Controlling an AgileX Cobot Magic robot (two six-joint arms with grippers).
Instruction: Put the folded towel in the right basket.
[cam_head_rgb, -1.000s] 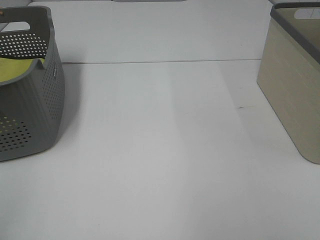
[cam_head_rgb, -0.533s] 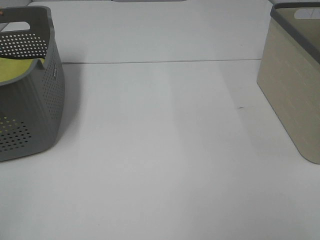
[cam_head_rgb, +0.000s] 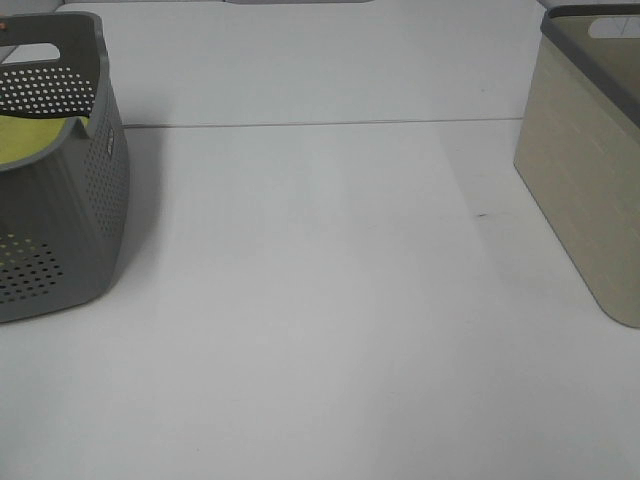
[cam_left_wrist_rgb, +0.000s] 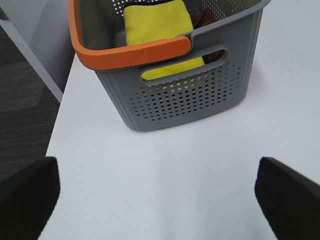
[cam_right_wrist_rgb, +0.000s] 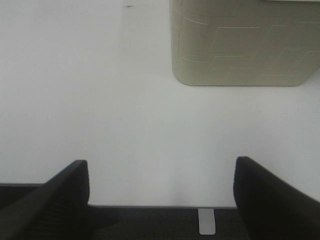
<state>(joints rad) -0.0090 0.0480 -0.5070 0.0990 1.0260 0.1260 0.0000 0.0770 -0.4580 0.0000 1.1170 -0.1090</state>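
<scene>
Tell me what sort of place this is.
Probably a lab or test bench, not a home: a bare white table, a grey perforated basket holding a folded yellow towel, and a beige basket staged opposite.

The white tabletop (cam_head_rgb: 330, 300) is bare across its wide middle, so a claw could pass there. The grey basket (cam_head_rgb: 70, 200) stands at the left edge and the beige basket (cam_head_rgb: 590, 190) at the right edge, well apart.

Grey perforated basket (cam_left_wrist_rgb: 185, 95) with orange rim band (cam_left_wrist_rgb: 130, 52), yellow folded towel (cam_left_wrist_rgb: 157, 22) inside, beige basket (cam_head_rgb: 585, 190) with dark grey rim, faint tile-line pattern, plain white counter (cam_head_rgb: 320, 320)
</scene>
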